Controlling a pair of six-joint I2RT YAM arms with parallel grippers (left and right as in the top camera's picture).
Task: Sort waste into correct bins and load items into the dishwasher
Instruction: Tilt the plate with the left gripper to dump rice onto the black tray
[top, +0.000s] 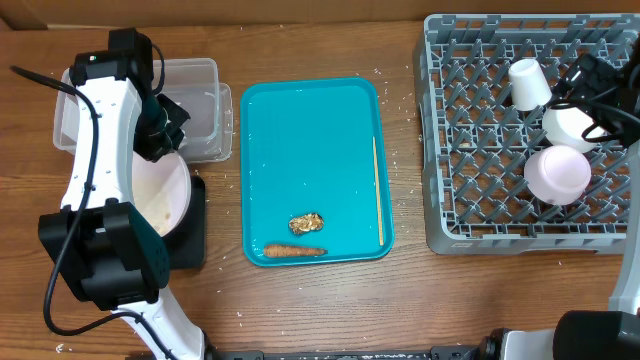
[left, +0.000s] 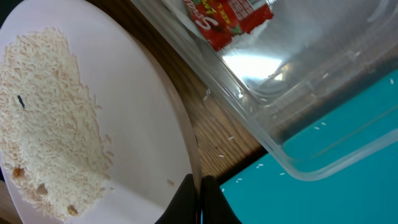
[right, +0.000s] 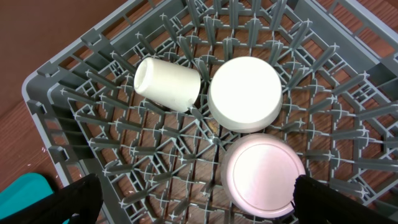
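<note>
My left gripper (left: 198, 200) is shut on the rim of the round white plate (left: 134, 87), which carries a heap of white rice (left: 50, 118). From overhead the plate (top: 165, 195) lies over the black tray (top: 192, 240), beside the clear tub (top: 195, 105). A red wrapper (left: 230, 18) lies in the tub. A brown lump (top: 306, 223) and an orange-brown stick (top: 293, 251) rest on the teal tray (top: 315, 130). My right gripper (right: 205, 205) hangs open above the grey dish rack (right: 68, 93), over a cup (right: 166, 84) and two upturned bowls (right: 244, 93) (right: 264, 179).
A thin wooden skewer (top: 377, 190) lies along the teal tray's right side. Loose rice grains dot the wooden table (top: 405, 150) between the tray and the rack. My left arm (top: 100, 150) covers part of the tub and the plate.
</note>
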